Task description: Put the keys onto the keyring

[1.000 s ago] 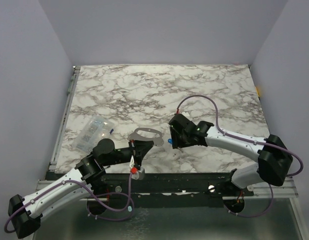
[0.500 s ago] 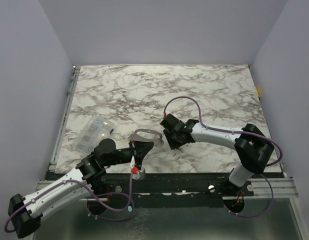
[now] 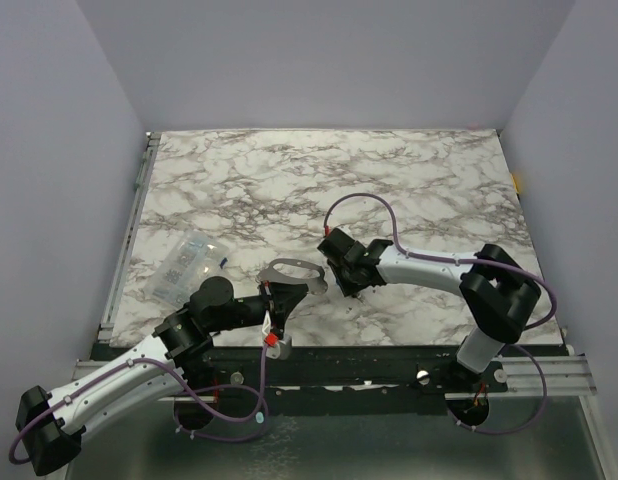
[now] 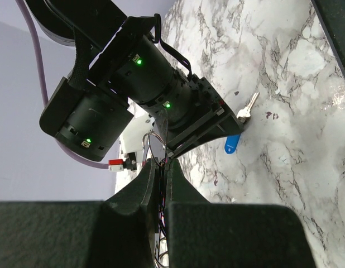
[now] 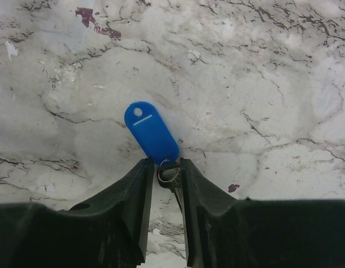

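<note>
The keyring [image 3: 292, 270], a thin pale grey metal loop, is held up off the marble by my left gripper [image 3: 281, 297]. In the left wrist view the fingers [image 4: 147, 178] are pressed together on its wire [image 4: 152, 144]. The key with the blue plastic head [image 5: 152, 132] lies flat on the marble. Its small split ring and silver blade [image 5: 169, 173] sit between the narrowly spaced fingers of my right gripper [image 5: 166, 164], touching them. In the top view my right gripper [image 3: 339, 281] is low on the table just right of the keyring. The left wrist view shows the blue head [image 4: 233, 143] and a silver key [image 4: 248, 109] beside it.
A clear plastic packet with printed marks [image 3: 185, 265] lies on the marble table [image 3: 389, 190] left of the keyring. The table's near edge and black rail [image 3: 369, 355] run just below both grippers. The right arm's purple cable [image 3: 364, 200] loops above it.
My right gripper has moved left toward the keyring and lowered over the blue key, its elbow swinging in. The blue head no longer shows in the top view. The left arm holds still.
</note>
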### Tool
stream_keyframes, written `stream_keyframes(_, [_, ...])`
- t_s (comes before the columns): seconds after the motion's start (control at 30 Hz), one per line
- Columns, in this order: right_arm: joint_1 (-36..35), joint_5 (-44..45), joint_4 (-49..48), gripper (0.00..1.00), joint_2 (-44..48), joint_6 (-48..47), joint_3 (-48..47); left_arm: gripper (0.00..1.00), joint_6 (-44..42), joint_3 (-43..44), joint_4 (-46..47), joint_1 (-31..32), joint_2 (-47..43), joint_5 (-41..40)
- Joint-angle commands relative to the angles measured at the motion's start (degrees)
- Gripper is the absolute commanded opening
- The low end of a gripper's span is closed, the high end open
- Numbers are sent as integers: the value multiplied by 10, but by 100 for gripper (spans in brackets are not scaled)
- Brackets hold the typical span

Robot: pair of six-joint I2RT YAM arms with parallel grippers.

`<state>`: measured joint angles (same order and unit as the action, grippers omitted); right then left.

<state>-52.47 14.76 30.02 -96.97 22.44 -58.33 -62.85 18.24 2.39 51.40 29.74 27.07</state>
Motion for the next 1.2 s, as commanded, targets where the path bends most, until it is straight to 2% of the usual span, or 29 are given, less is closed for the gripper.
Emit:
stream_keyframes(0.0, [0,23,-12,31,-12,-6,-6,0,2,-1,4,1,2,2])
stream_keyframes(0.1, [0,27,-9,25,-14,-9,-6,0,2,0,4,1,2,3])
stream_keyframes(0.27, [0,33,-6,22,-15,-9,-6,0,2,0,4,0,3,4])
stream_keyframes(0.43, [0,38,-3,1,-15,-9,-6,0,2,0,4,1,4,5])
stream_keyframes(0.7, [0,50,6,1,15,2,-8,0,3,0,4,0,3,7])
stream_keyframes(1.17, [0,64,-18,1,150,58,2,0,9,1,4,1,2,11])
